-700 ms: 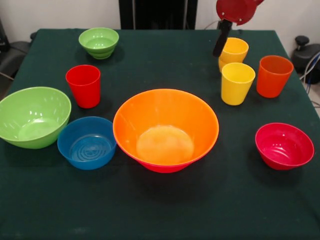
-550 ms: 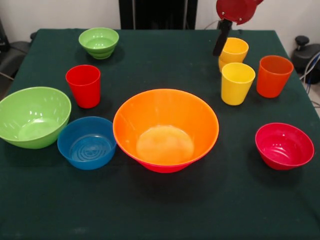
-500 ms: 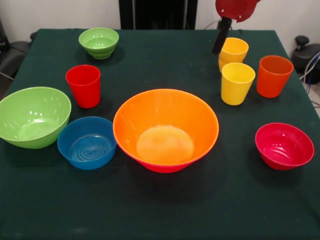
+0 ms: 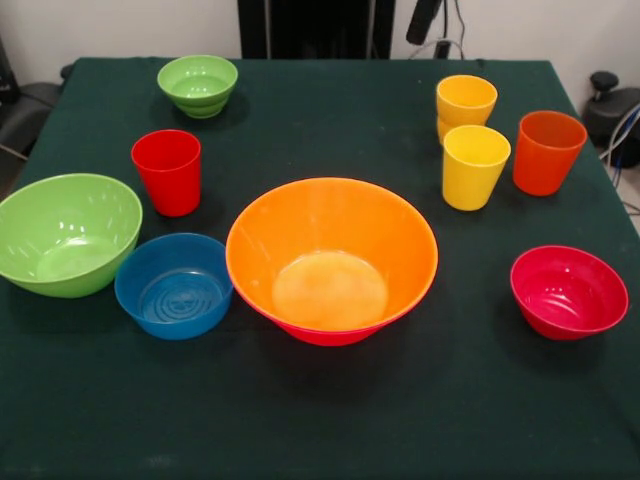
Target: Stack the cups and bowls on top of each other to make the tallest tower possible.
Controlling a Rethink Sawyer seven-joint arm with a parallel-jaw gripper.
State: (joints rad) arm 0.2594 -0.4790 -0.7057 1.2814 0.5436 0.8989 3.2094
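The large orange bowl (image 4: 331, 258) sits mid-table, nested in a pink bowl whose underside (image 4: 330, 337) shows below it. Left of it are the small blue bowl (image 4: 174, 285), the bigger green bowl (image 4: 66, 233) and the red cup (image 4: 167, 171). A small green bowl (image 4: 198, 84) stands at the far left. At the right stand three yellow cups (image 4: 467, 103) (image 4: 475, 165), the far two stacked, an orange cup (image 4: 547, 151) and a small red bowl (image 4: 568, 291). Only a black tip of the gripper (image 4: 423, 20) shows at the top edge, high above the far yellow cups and holding nothing visible.
A dark green cloth (image 4: 330, 430) covers the table. Black equipment with cables (image 4: 612, 105) sits beyond the right edge, and another dark object (image 4: 20, 110) lies off the left edge.
The gripper has lifted from beside the far yellow cups up and slightly left to the top edge. The cups and bowls have not moved.
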